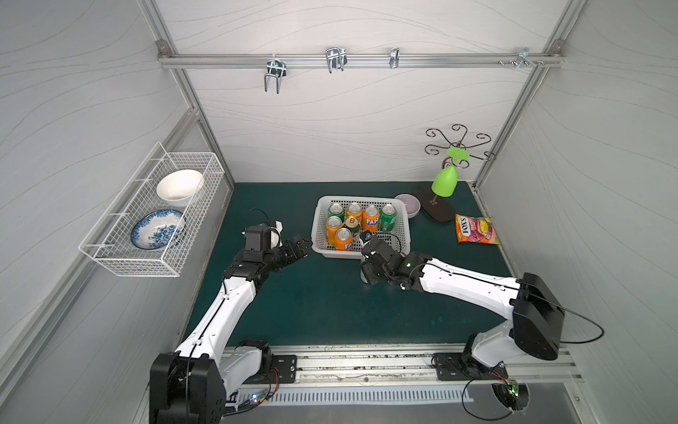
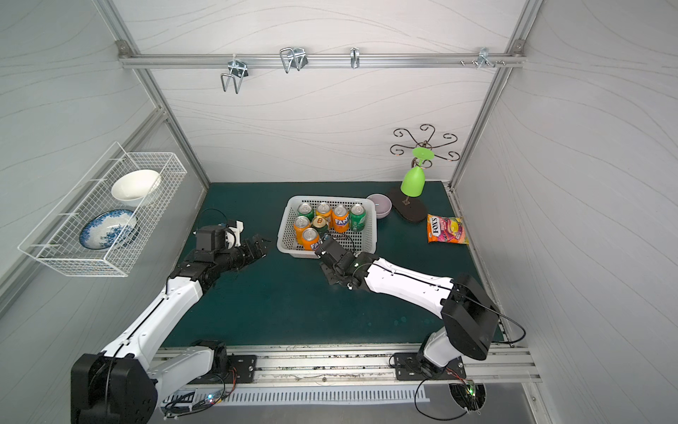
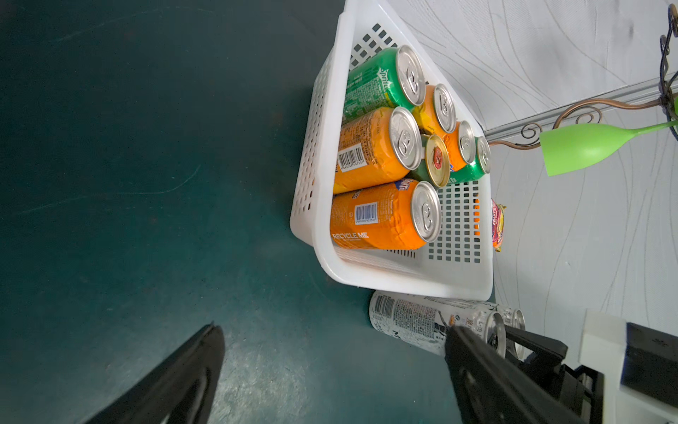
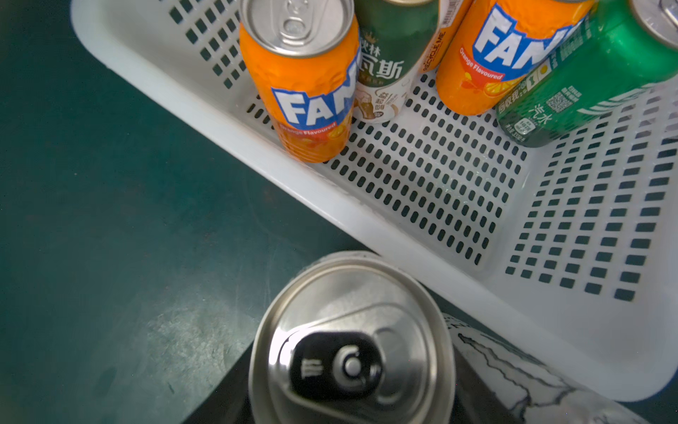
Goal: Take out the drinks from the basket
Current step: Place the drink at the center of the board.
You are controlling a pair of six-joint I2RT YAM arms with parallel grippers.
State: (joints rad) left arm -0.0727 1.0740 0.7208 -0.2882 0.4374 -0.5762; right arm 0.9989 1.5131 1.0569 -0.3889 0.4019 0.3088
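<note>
Right gripper (image 1: 368,271) is clasping a white Monster can (image 4: 352,330) just beside the basket (image 4: 403,238) rim; left gripper (image 1: 302,246) is gaping over green mat (image 1: 312,301).

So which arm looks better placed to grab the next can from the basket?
Left. The left end effector is open, empty and just beside the basket, close to the orange cans. The right end effector is closed around a white can outside the basket, so it seems busy.

Candy bag (image 1: 477,229), green goblet (image 1: 444,182), perhaps bowl (image 1: 411,206)
</note>
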